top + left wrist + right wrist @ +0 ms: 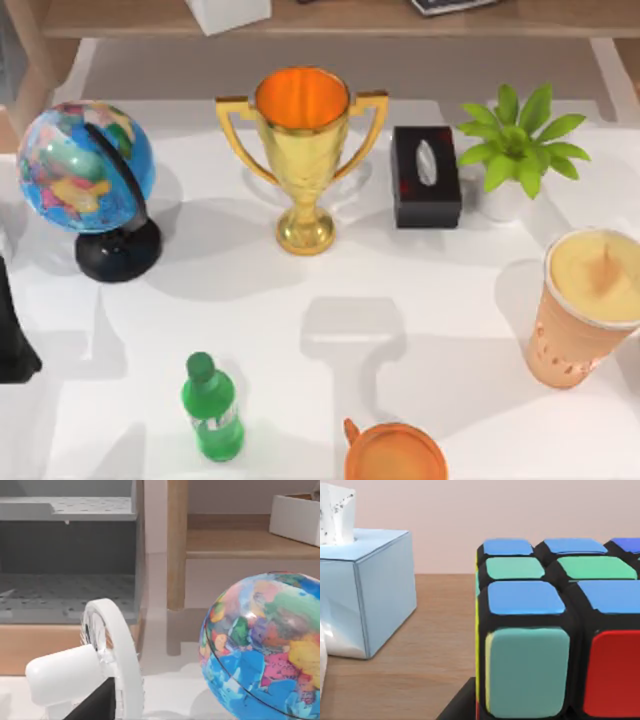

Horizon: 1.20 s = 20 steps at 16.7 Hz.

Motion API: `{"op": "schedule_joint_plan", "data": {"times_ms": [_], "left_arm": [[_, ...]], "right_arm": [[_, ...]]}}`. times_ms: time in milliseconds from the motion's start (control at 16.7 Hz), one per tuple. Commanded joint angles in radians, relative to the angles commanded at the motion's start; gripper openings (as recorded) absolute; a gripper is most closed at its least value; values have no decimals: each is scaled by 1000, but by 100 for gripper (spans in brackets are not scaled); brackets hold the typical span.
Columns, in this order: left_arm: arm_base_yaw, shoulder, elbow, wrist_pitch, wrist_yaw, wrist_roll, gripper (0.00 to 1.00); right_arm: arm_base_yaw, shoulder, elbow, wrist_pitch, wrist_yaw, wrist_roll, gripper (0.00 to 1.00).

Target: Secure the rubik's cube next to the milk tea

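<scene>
1 rubik's cube (560, 630) close on wooden shelf (410, 675), 1 tissue box (367, 590) beside, 1 milk tea (590, 305) at table right, fingers' state cannot tell

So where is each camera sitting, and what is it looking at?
Top view: above the table, looking down at the globe, trophy, black tissue box, plant, milk tea, green bottle and orange mug; a dark bit of my left arm sits at the left edge.
Left wrist view: on my left arm, facing a white fan, a grey shelf and the globe.
Right wrist view: on my right arm, close to the rubik's cube on a wooden surface, beside a blue tissue box.
Shared: top and left wrist views both show the globe.
</scene>
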Motion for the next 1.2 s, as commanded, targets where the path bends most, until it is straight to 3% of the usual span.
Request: {"op": "schedule_joint_plan", "data": {"times_ms": [1020, 1200], "left_arm": [[0, 0, 0, 0, 0, 0, 100], [0, 0, 0, 0, 0, 0, 100]], "right_arm": [[-3, 3, 50, -42, 0, 4, 0], [17, -47, 69, -86, -1, 65, 0]]}}
